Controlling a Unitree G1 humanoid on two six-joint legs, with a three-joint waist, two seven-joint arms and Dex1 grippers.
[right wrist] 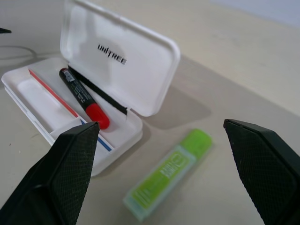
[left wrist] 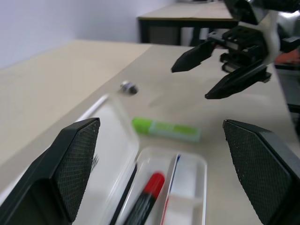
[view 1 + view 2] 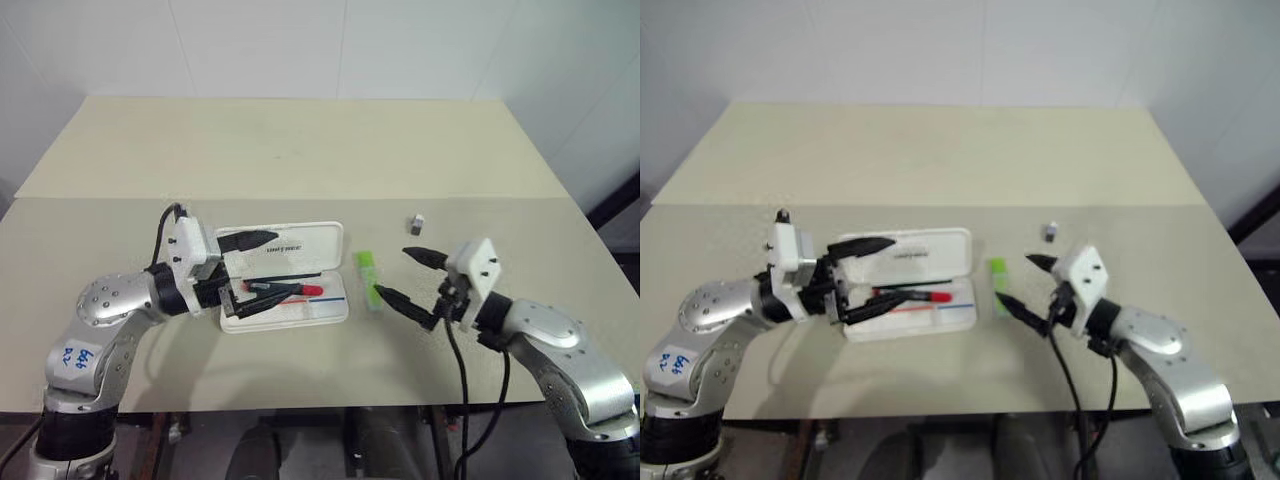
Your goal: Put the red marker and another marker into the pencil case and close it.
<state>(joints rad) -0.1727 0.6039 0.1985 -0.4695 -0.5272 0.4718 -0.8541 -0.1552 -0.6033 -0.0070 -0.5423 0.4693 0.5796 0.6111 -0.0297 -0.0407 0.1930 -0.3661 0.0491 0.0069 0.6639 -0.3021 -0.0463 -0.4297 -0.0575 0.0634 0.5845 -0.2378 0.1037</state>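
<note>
Nearest the robot, the left gripper (image 3: 243, 270) hovers over the open pencil case (image 3: 325, 312), its jaws spread wide and holding nothing. The red marker (image 3: 290, 290) lies inside the case's tray. The right gripper (image 3: 405, 276) hangs just beside the green highlighter (image 3: 369, 279), jaws wide apart and empty; the highlighter lies on the desk (image 3: 300, 150) right of the case. Farther back sits a small grey-white block (image 3: 416, 222).

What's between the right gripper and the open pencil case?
The green highlighter lies on the table between the right gripper and the pencil case, beside the case, not in it. The left eye view shows it, and the right wrist view confirms.
</note>
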